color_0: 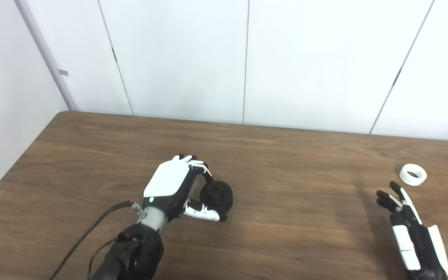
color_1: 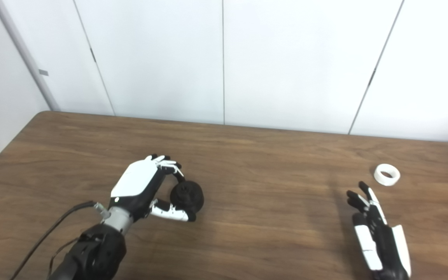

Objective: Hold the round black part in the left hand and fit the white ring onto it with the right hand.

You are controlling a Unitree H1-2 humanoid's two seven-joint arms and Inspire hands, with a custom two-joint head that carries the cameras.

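Right hand (color_0: 412, 233) is held low at the near right of the wooden table (color_0: 286, 233), fingers spread, nothing gripped. Left hand (color_0: 175, 186) is closed around the round black part (color_0: 217, 195) at table centre-left. White ring (color_0: 413, 174) is seen flat on the table, just beyond the right fingertips, untouched.

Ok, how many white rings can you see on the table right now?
1. The white ring lies flat on the table near its far right, just beyond the open right robot hand and untouched. None shows near the left robot hand, which holds the round black part.
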